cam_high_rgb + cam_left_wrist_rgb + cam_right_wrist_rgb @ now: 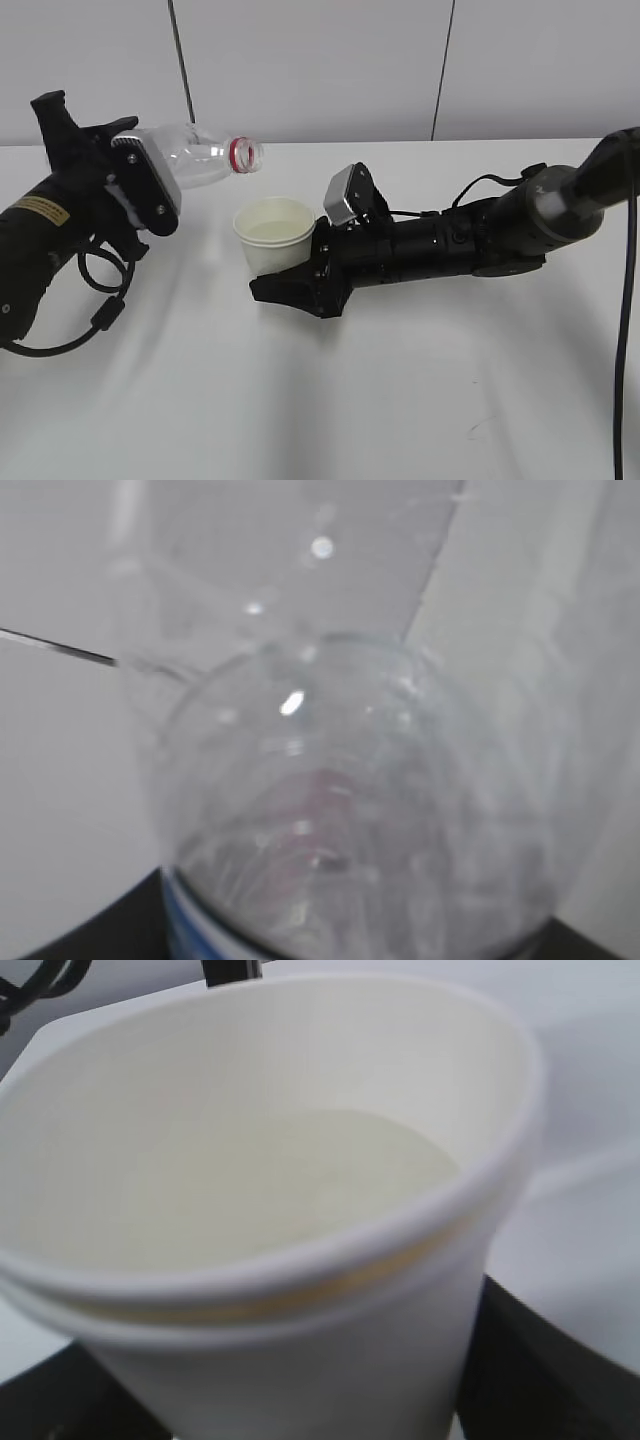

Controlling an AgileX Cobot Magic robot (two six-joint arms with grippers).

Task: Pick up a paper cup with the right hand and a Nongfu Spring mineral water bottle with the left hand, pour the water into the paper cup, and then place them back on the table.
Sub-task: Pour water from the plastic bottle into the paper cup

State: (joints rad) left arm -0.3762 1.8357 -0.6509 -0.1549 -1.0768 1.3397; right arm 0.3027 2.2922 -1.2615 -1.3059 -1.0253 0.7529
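Held the bottle in the left gripper, jaws closed round its lower part, up on the left and well clear of the table. Lay almost level, neck pointing right and dipping slightly, red neck ring and uncapped mouth above the left edge of the cup without touching it. Looked mostly clear and empty through the wall; no stream visible at the mouth. Filled nearly the whole left wrist view with the blurred, clear bottle, a strip of its label at the bottom edge. Gripped the cup in the right gripper, jaws narrowed onto its sides, one black finger showing in front and below, the arm stretched low across the table from the right. Stood upright, mouth open to the top, near the middle of the table; could not tell whether its base touched the surface. Showed in the right wrist view the cup close up, rolled rim and cream inside, with a flat pale level high inside; could not tell whether water or something else. Noted a looped black cable under the left arm and a small dark scuff on the table near the front right.
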